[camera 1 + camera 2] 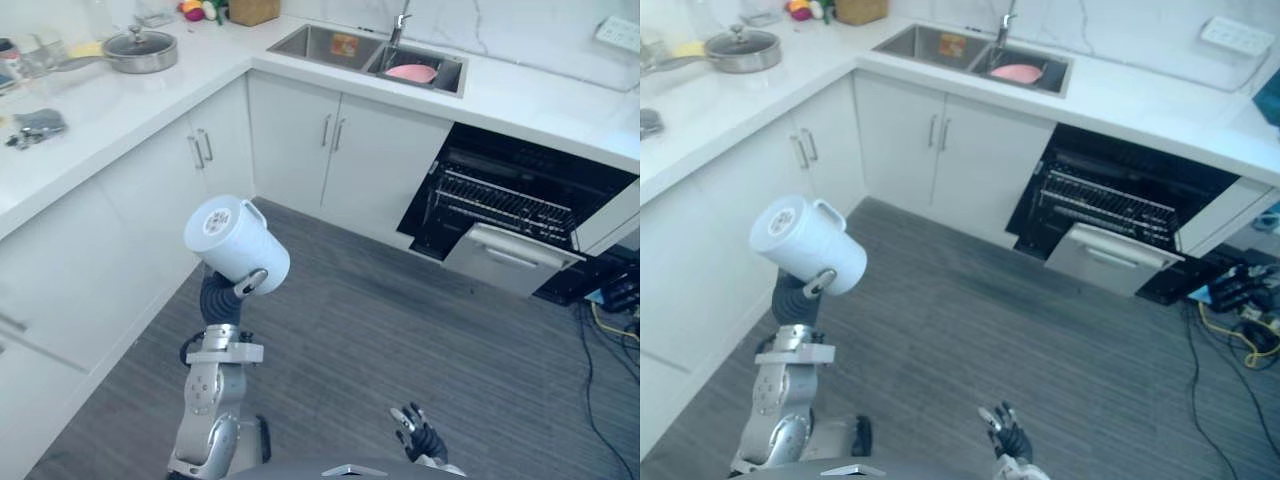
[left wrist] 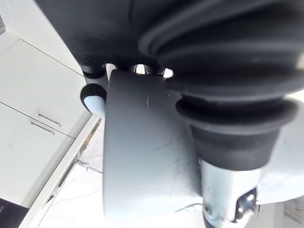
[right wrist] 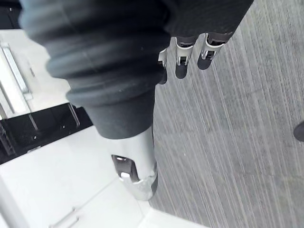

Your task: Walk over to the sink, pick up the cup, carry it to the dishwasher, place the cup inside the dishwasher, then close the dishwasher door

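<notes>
Left hand (image 1: 218,297) curled round cup (image 1: 237,240), cup tilted, above floor. Right hand (image 1: 418,432) loose, empty. Carry step: level cup, approach open dishwasher (image 1: 505,195) squarely, clear of lowered door (image 1: 510,258).

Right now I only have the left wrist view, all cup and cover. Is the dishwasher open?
Observer: Yes. The dishwasher is ahead to the right, with its door tipped partway down and a rack showing inside.
Operator: Is the cup level?
Observer: No. The cup sits tilted in the left hand, one round end facing the head camera and the handle on top.
Operator: And the right hand?
Observer: The right hand hangs low over the floor, fingers relaxed and holding nothing.
</notes>
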`<state>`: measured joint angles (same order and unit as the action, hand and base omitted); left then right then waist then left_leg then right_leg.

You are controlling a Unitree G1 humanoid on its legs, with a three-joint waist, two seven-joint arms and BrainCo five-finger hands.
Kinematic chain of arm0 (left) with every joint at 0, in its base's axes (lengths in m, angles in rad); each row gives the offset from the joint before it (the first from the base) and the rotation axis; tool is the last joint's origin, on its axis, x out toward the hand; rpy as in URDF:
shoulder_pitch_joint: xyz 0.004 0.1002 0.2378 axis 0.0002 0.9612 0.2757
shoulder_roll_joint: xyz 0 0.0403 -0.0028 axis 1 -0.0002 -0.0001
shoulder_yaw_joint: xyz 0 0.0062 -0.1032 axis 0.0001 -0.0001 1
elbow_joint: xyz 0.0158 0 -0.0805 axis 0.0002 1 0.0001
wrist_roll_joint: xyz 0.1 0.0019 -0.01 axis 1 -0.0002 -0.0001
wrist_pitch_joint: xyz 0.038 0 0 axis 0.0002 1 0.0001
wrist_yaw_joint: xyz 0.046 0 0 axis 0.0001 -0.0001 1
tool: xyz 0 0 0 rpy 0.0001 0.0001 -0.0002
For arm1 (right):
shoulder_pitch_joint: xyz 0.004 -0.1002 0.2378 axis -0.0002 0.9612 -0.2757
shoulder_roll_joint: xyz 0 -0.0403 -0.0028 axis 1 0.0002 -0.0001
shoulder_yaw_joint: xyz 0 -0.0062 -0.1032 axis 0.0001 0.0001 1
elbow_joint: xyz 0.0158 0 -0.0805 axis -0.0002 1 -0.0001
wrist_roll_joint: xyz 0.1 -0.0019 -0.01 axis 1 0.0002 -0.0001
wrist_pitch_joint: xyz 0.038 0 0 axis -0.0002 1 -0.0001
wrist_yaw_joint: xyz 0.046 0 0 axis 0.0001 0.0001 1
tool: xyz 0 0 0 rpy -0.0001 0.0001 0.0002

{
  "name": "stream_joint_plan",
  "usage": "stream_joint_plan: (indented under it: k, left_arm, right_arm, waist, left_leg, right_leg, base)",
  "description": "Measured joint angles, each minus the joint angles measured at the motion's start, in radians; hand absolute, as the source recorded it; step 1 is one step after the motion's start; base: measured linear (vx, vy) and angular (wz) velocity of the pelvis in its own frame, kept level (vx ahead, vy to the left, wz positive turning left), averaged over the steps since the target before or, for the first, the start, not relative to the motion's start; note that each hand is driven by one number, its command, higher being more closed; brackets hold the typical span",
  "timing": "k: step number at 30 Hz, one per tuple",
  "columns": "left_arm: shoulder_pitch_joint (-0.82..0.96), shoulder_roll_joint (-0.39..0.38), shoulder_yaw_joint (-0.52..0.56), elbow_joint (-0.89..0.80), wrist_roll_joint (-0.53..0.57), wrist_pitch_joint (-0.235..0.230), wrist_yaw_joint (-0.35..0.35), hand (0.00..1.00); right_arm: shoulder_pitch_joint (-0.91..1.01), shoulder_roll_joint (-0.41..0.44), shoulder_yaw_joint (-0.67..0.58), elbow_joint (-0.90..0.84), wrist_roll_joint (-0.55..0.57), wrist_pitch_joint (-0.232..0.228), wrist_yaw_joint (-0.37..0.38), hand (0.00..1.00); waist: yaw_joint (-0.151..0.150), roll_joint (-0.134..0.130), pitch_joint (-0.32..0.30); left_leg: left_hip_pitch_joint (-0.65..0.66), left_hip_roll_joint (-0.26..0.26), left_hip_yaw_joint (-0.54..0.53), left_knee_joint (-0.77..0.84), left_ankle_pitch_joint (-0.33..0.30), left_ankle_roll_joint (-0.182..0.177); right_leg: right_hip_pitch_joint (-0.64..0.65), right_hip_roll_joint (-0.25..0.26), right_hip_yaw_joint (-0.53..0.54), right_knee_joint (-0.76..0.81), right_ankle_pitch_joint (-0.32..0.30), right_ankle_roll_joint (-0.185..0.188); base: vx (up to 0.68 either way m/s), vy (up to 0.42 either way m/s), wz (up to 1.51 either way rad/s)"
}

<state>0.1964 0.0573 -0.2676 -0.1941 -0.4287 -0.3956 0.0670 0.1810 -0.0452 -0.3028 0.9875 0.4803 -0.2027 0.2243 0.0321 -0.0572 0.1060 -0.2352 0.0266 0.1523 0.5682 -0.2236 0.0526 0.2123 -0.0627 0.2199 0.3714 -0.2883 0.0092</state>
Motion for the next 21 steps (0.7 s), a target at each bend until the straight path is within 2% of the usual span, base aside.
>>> stream_joint_plan:
  k: [1, 2, 3, 4, 5, 6, 7, 9, 11, 12, 13, 14, 15, 16, 17, 18, 19, 20, 21]
  left_arm:
    - [-0.01, 0.006, 0.002, 0.0, -0.001, 0.0, -0.01, 1.0]
    - [-0.025, 0.012, 0.001, 0.0, -0.002, 0.002, -0.012, 1.0]
    - [-0.03, 0.017, 0.0, -0.005, -0.002, 0.008, -0.012, 1.0]
    - [-0.03, 0.024, -0.007, -0.026, -0.002, 0.025, -0.009, 1.0]
    - [-0.03, 0.02, -0.024, -0.032, 0.0, 0.031, -0.005, 1.0]
    - [-0.031, 0.021, -0.038, -0.031, 0.002, 0.033, 0.0, 1.0]
    - [-0.046, 0.024, -0.07, -0.032, 0.012, 0.037, 0.012, 1.0]
    - [-0.076, 0.022, -0.11, -0.032, 0.038, 0.044, 0.018, 1.0]
    - [-0.102, 0.022, -0.152, -0.03, 0.041, 0.062, 0.014, 1.0]
    - [-0.107, 0.022, -0.157, -0.03, 0.041, 0.063, 0.013, 1.0]
    - [-0.109, 0.022, -0.155, -0.032, 0.038, 0.062, 0.008, 1.0]
    - [-0.106, 0.023, -0.141, -0.035, 0.038, 0.063, 0.0, 1.0]
    - [-0.106, 0.019, -0.129, -0.036, 0.038, 0.063, -0.007, 1.0]
    - [-0.105, 0.02, -0.126, -0.035, 0.038, 0.063, -0.013, 1.0]
    - [-0.102, 0.013, -0.126, -0.037, 0.038, 0.062, -0.029, 1.0]
    - [-0.105, 0.01, -0.122, -0.045, 0.038, 0.059, -0.046, 1.0]
    - [-0.106, 0.007, -0.12, -0.05, 0.039, 0.057, -0.05, 1.0]
    - [-0.105, -0.006, -0.123, -0.059, 0.039, 0.056, -0.051, 1.0]
    - [-0.103, -0.02, -0.128, -0.071, 0.039, 0.055, -0.053, 1.0]
  right_arm:
    - [0.002, 0.0, -0.034, 0.025, 0.005, -0.008, -0.02, 0.0]
    - [0.003, 0.008, -0.067, 0.051, 0.006, -0.019, -0.042, 0.0]
    - [0.005, 0.015, -0.077, 0.052, 0.008, -0.023, -0.056, 0.0]
    - [0.014, 0.033, -0.101, 0.046, 0.029, -0.043, -0.068, 0.0]
    - [0.033, 0.037, -0.102, 0.044, 0.031, -0.061, -0.088, 0.0]
    - [0.043, 0.037, -0.1, 0.041, 0.031, -0.068, -0.101, 0.0]
    - [0.055, 0.038, -0.098, 0.027, 0.032, -0.086, -0.118, 0.0]
    - [0.062, 0.047, -0.087, -0.055, 0.044, -0.112, -0.175, 0.0]
    - [0.078, 0.066, -0.067, -0.195, 0.082, -0.158, -0.228, 0.0]
    - [0.083, 0.07, -0.065, -0.227, 0.088, -0.164, -0.235, 0.0]
    - [0.09, 0.077, -0.063, -0.289, 0.126, -0.166, -0.236, 0.0]
    - [0.111, 0.077, -0.056, -0.365, 0.154, -0.167, -0.237, 0.0]
    - [0.125, 0.069, -0.051, -0.409, 0.164, -0.169, -0.239, 0.0]
    - [0.137, 0.057, -0.051, -0.471, 0.176, -0.168, -0.252, 0.0]
    - [0.139, 0.032, -0.057, -0.541, 0.194, -0.167, -0.263, 0.0]
    - [0.13, 0.028, -0.061, -0.628, 0.201, -0.167, -0.283, 0.0]
    - [0.13, 0.028, -0.062, -0.673, 0.202, -0.166, -0.295, 0.0]
    - [0.13, 0.029, -0.066, -0.759, 0.203, -0.166, -0.306, 0.0]
    - [0.137, 0.034, -0.076, -0.848, 0.203, -0.165, -0.329, 0.0]
  waist:
    - [-0.001, 0.007, -0.005]
    - [-0.004, 0.004, -0.007]
    - [-0.003, 0.0, -0.004]
    - [-0.011, -0.005, 0.003]
    - [-0.023, -0.002, 0.008]
    - [-0.032, 0.013, 0.009]
    - [-0.064, 0.024, 0.005]
    - [-0.087, 0.04, 0.004]
    - [-0.097, 0.055, 0.016]
    - [-0.096, 0.06, 0.019]
    - [-0.093, 0.061, 0.023]
    - [-0.093, 0.042, 0.027]
    - [-0.094, 0.034, 0.031]
    - [-0.1, 0.053, 0.043]
    - [-0.099, 0.095, 0.055]
    - [-0.1, 0.116, 0.056]
    - [-0.103, 0.109, 0.06]
    - [-0.108, 0.112, 0.059]
    - [-0.106, 0.123, 0.055]
  left_leg:
    - [0.048, -0.009, 0.008, -0.031, -0.047, 0.003]
    - [0.099, -0.021, 0.036, -0.059, -0.082, 0.011]
    - [0.13, -0.032, 0.047, -0.074, -0.094, 0.01]
    - [0.208, -0.052, 0.076, -0.12, -0.109, 0.014]
    - [0.292, -0.053, 0.098, -0.171, -0.126, 0.019]
    - [0.329, -0.05, 0.101, -0.196, -0.129, 0.018]
    - [0.391, -0.038, 0.107, -0.245, -0.129, 0.012]
    - [0.455, -0.018, 0.116, -0.293, -0.125, -0.011]
    - [0.539, 0.037, 0.118, -0.323, -0.14, -0.044]
    - [0.552, 0.056, 0.118, -0.317, -0.148, -0.058]
    - [0.563, 0.088, 0.118, -0.283, -0.17, -0.092]
    - [0.59, 0.091, 0.107, -0.243, -0.198, -0.118]
    - [0.609, 0.096, 0.088, -0.216, -0.223, -0.127]
    - [0.625, 0.12, 0.072, -0.176, -0.246, -0.13]
    - [0.628, 0.162, 0.07, -0.129, -0.244, -0.134]
    - [0.628, 0.178, 0.074, -0.092, -0.214, -0.143]
    - [0.631, 0.182, 0.074, -0.071, -0.193, -0.15]
    - [0.631, 0.203, 0.072, -0.002, -0.14, -0.157]
    - [0.595, 0.244, 0.066, 0.122, -0.05, -0.139]
  right_leg:
    - [-0.061, -0.002, -0.013, 0.161, 0.01, 0.069]
    - [-0.158, -0.019, -0.019, 0.369, 0.063, 0.211]
    - [-0.21, -0.041, -0.033, 0.478, 0.122, 0.253]
    - [-0.313, -0.098, -0.107, 0.675, 0.176, 0.181]
    - [-0.394, -0.121, -0.184, 0.805, 0.156, 0.084]
    - [-0.429, -0.121, -0.22, 0.832, 0.142, 0.063]
    - [-0.489, -0.115, -0.286, 0.825, 0.114, 0.048]
    - [-0.563, -0.108, -0.379, 0.706, 0.077, 0.038]
    - [-0.58, -0.098, -0.529, 0.4, 0.076, 0.021]
    - [-0.576, -0.081, -0.549, 0.296, 0.095, 0.014]
    - [-0.551, -0.039, -0.554, 0.06, 0.179, 0.007]
    - [-0.521, -0.028, -0.514, -0.102, 0.248, 0.002]
    - [-0.509, -0.025, -0.502, -0.084, 0.343, -0.019]
    - [-0.512, -0.013, -0.503, -0.022, 0.4, -0.077]
    - [-0.535, 0.012, -0.511, 0.074, 0.315, -0.086]
    - [-0.562, 0.014, -0.51, 0.166, 0.244, -0.082]
    - [-0.567, 0.015, -0.509, 0.206, 0.208, -0.079]
    - [-0.56, 0.03, -0.51, 0.262, 0.139, -0.084]
    - [-0.532, 0.063, -0.511, 0.278, 0.084, -0.093]
  base:
    - [0.43, 0.144, -0.61]
    - [0.35, 0.117, -0.67]
    - [0.31, 0.135, -0.74]
    - [0.32, 0.11, -0.79]
    - [0.36, 0.123, -0.71]
    - [0.39, 0.082, -0.36]
    - [0.35, 0.037, -0.05]
    - [0.42, 0.014, 0.01]
    - [0.51, -0.049, 0.04]
    - [0.56, -0.108, 0.05]
    - [0.57, -0.165, 0.02]
    - [0.71, -0.221, 0.07]
    - [0.6, -0.202, 0.17]
    - [0.57, -0.189, 0.03]
    - [0.51, -0.19, -0.1]
    - [0.48, -0.189, -0.22]
    - [0.48, -0.195, -0.17]
    - [0.48, -0.203, -0.25]
    - [0.48, -0.195, -0.3]
